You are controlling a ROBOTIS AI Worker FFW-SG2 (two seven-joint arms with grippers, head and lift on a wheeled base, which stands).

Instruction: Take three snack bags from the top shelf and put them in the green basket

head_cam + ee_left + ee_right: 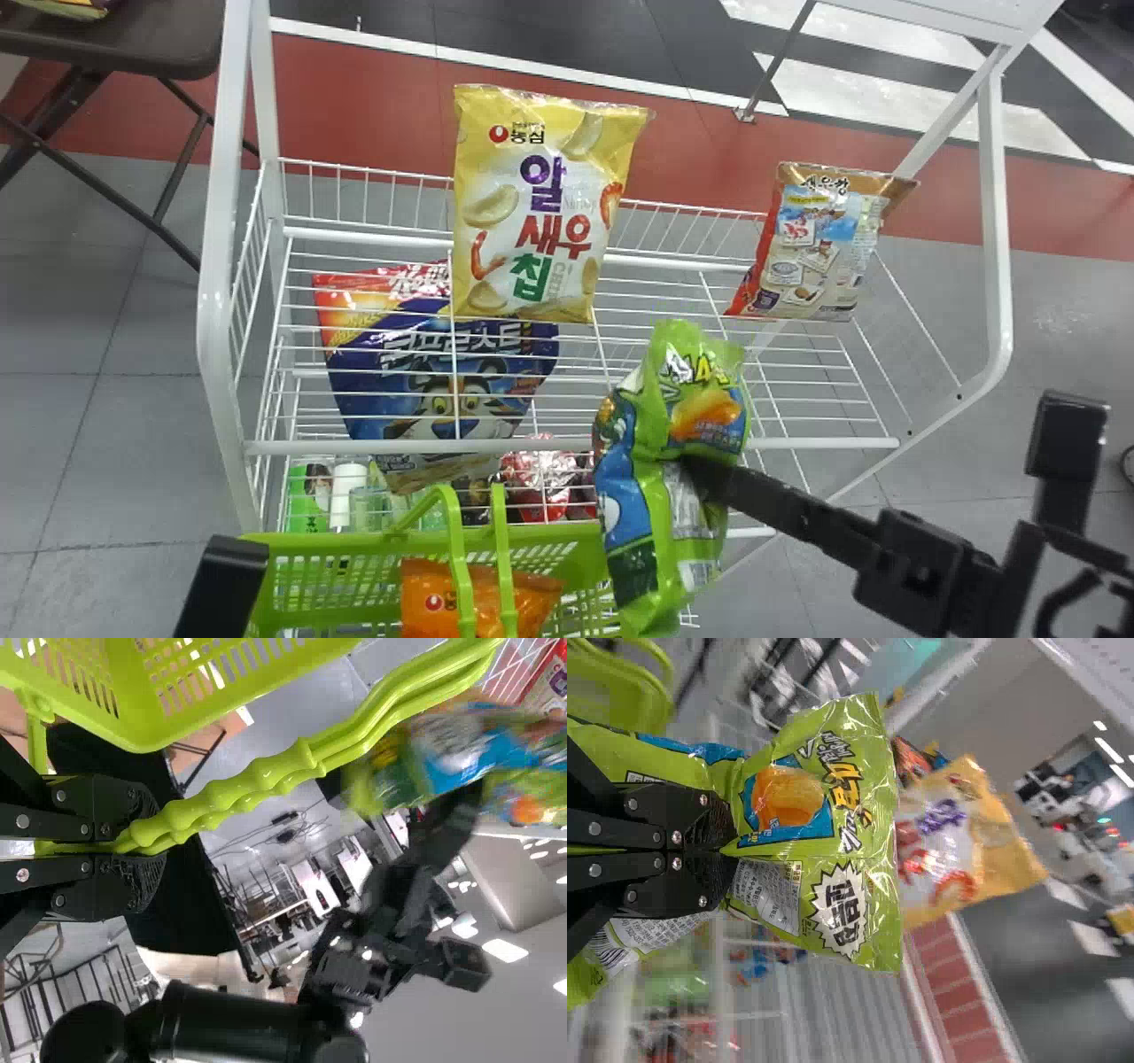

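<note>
Left gripper [221, 585]: my jaws are closed firmly on two green handles [257, 784].
Green basket [310, 589]: held by those handles, with an orange bag [425, 594] inside.
Blue bag [425, 372]: below the top shelf [824, 443].
Yellow bag [532, 213]: propped up at that shelf's back.
Green bag [669, 461]: crumpled (my squeeze, I admit), overlapping the basket's right end in the head view.
Right gripper [753, 498]: my jaws pinch the green bag's middle.
Brown-topped bag [815, 248]: top shelf, farther right.

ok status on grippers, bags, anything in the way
Right gripper shut on green snack bag. Left gripper shut on handles. Orange bag in green basket. Handles over opening may obstruct.
</note>
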